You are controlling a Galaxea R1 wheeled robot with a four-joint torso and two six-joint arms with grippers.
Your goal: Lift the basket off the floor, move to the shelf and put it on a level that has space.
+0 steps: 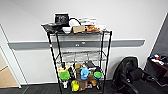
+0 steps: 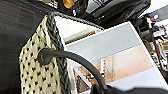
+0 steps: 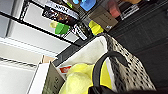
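The shelf (image 1: pixel 108 50), a tall black wire rack, stands against the white wall straight ahead. Its middle level (image 1: pixel 80 57) is a bare wire grid. The cream woven basket (image 2: pixel 37 72) hangs close under my left gripper (image 2: pixel 100 90), which is shut on its dark curved handle. The same basket (image 3: pixel 127 67) hangs under my right gripper (image 3: pixel 100 90), shut on the other handle. Inside lie a yellow soft thing (image 3: pixel 77 80) and a white box (image 3: pixel 41 80). Below it is the dark carpet floor (image 3: pixel 145 32), with the shelf's lower tier (image 3: pixel 75 27) close by.
The top tier (image 1: pixel 75 25) is crowded with boxes and a white bowl. Colourful items (image 1: pixel 80 75) fill the lower tiers. A black office chair (image 1: pixel 132 75) stands right of the rack, a cluttered desk (image 1: pixel 157 61) beyond it. Tan wooden flooring (image 1: pixel 6 77) shows at the left.
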